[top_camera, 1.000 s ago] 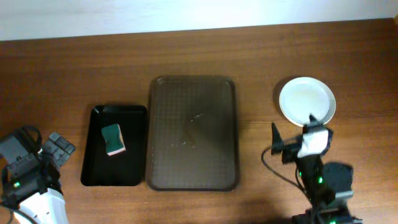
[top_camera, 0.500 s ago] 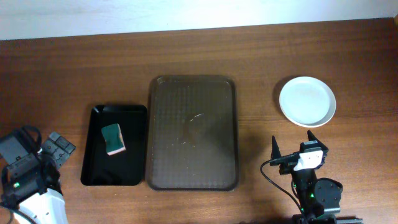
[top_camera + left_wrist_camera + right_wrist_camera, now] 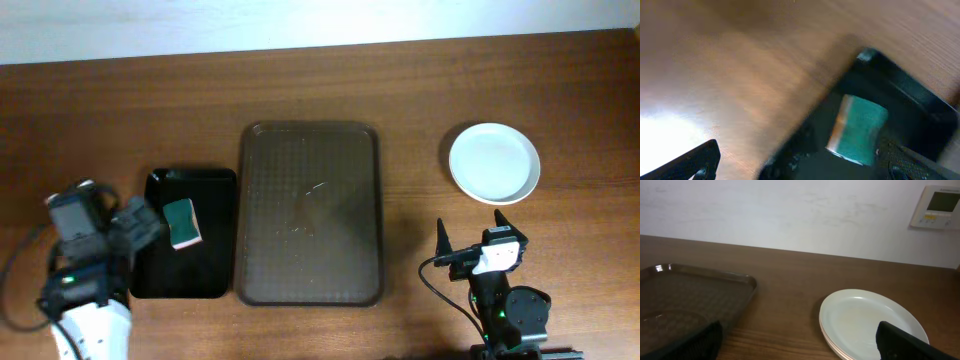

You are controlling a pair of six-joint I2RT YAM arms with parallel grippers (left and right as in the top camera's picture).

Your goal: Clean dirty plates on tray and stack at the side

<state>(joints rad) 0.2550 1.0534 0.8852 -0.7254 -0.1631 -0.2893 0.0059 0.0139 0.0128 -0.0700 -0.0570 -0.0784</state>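
Observation:
The dark brown tray [image 3: 345, 170] lies mid-table with nothing on it; it also shows at the left of the right wrist view [image 3: 685, 292]. A stack of white plates [image 3: 494, 162] sits to its right on the table, with no orange speck showing on the top one [image 3: 867, 322]. My right gripper [image 3: 471, 232] is open and empty, just in front of the stack [image 3: 800, 350]. My left gripper [image 3: 140, 226] is open and empty at the left edge of the black tray, with the green sponge [image 3: 860, 127] ahead of it.
A small glossy black tray [image 3: 190, 275] left of the brown tray holds the green sponge [image 3: 181, 222]. The left wrist view is motion-blurred. A white wall with a thermostat panel [image 3: 939, 206] stands behind the table.
My left arm has swung right to the black tray's left edge. My right gripper drew back from the plates a second ago and has held still since.

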